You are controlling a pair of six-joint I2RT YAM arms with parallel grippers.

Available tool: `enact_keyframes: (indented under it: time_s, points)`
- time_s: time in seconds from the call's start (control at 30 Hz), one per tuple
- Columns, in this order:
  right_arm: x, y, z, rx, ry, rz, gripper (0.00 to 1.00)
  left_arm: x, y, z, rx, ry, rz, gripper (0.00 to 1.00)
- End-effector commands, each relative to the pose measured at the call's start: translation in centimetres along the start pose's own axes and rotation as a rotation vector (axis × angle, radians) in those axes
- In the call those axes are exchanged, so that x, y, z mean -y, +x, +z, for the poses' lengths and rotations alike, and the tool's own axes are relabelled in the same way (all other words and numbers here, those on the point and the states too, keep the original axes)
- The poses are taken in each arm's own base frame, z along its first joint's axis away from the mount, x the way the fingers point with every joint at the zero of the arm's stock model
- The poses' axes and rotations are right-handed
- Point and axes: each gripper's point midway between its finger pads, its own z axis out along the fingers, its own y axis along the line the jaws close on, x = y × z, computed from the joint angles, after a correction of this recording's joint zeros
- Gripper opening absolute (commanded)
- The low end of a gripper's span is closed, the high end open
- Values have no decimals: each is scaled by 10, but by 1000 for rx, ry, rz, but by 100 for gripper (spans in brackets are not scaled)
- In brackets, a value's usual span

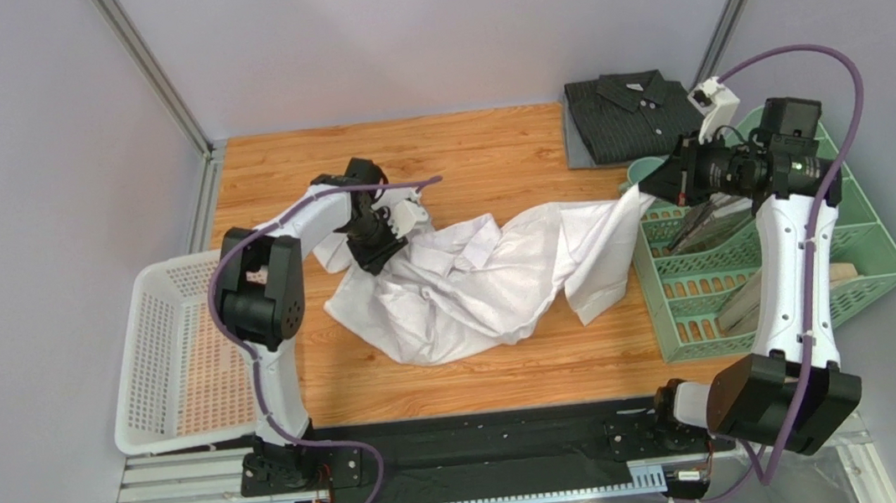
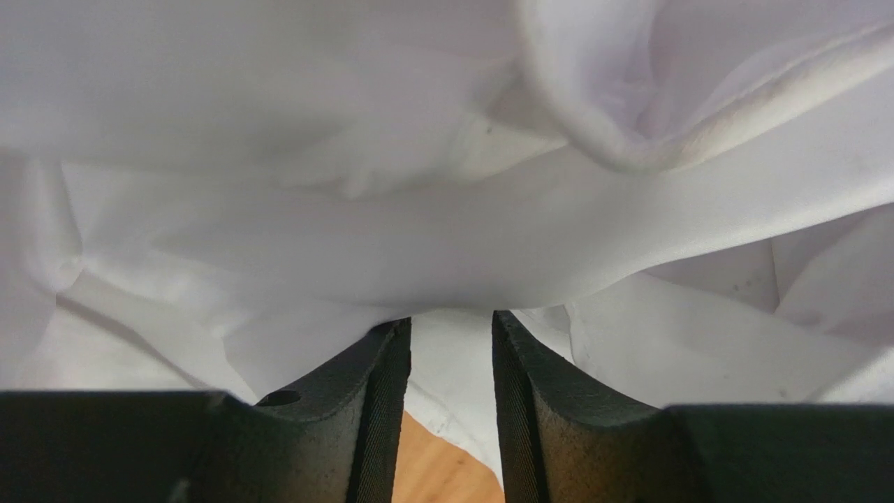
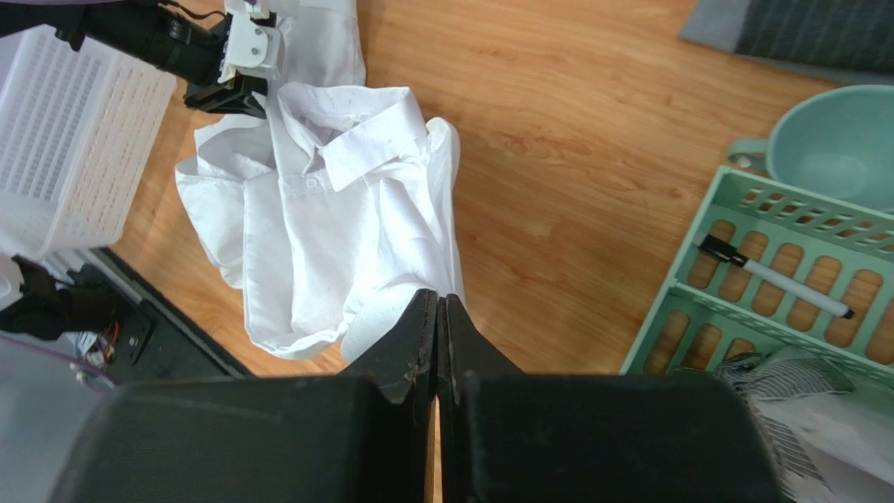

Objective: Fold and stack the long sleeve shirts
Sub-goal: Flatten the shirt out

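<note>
Jaws of left end effector (image 2: pixel 451 327) stand ajar against white shirt (image 2: pixel 420 236).

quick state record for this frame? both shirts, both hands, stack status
white shirt: crumpled and unfolded in the middle of the table, one end stretched toward the right
dark shirt: folded, at the far right corner
left hand: open, fingertips at the white shirt's left side, cloth draped over them
right hand: shut, apparently pinching the white shirt's right end
stack: not yet made
</note>
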Motion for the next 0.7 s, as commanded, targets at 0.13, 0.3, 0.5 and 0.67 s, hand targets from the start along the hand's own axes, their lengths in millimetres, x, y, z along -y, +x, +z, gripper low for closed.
enact_keyframes:
  time_s: [0.13,0.3,0.5,0.67]
  points:
    - [-3,-26,-31,132,77,-61,0,-50,-16,-47,140,-54,-89,38]
    - [-13,0,-21,106,1,0,0,1,-43,-134,443,45,17,58]
    - [-15,12,-13,90,-22,31,0,72,-65,-124,378,97,121,87]
    - [-16,11,-11,85,-18,22,0,81,-64,-81,243,102,132,99]
